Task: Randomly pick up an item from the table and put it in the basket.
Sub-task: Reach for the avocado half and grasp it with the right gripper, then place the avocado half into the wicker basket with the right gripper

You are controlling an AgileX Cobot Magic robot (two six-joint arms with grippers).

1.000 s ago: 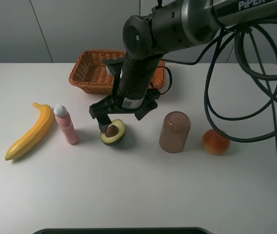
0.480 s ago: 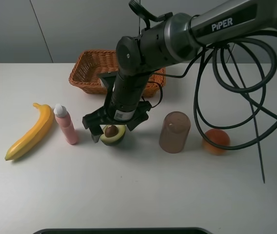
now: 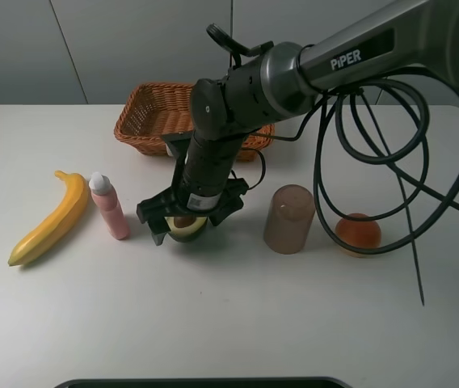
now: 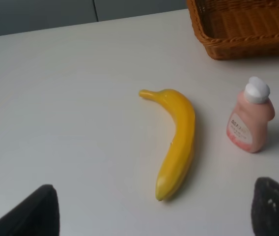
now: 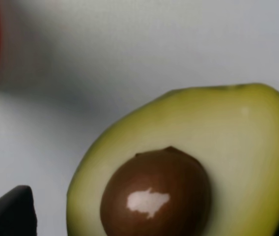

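Against 1 second ago, the right pincer (image 3: 187, 221) has dropped lower and now straddles the avocado (image 5: 237, 147). Back then it hung above and behind the fruit, whose whole cut face showed. The avocado has not shifted on the surface (image 3: 213, 323), and nothing else there has moved.

The jaws are spread, 1 on each side of the fruit. In the right wrist view 1 of the fingers (image 5: 7, 212) stands clear of the skin. The other is only a dark sliver at the frame's edge, so we cannot tell whether it touches.

From the high camera most of the avocado is hidden under the pincer, and only some of the pit, flesh and skin shows. The right wrist view cuts off the part nearest the pincer. The arm covers the middle of the basket (image 3: 145, 121), which lies beyond the pincer, well apart.

The avocado lies flat, cut face and brown pit up. Its long axis runs roughly along the line between the 2 fingers, slightly slanted. We cannot tell which end is narrower.

The pink bottle (image 3: 110, 208) stands near, outside 1 finger, and the brown cup (image 3: 289, 220) outside the other.

The left pincer (image 4: 152, 211) is spread wide and holds nothing. The banana (image 4: 176, 140) lies ahead of it.
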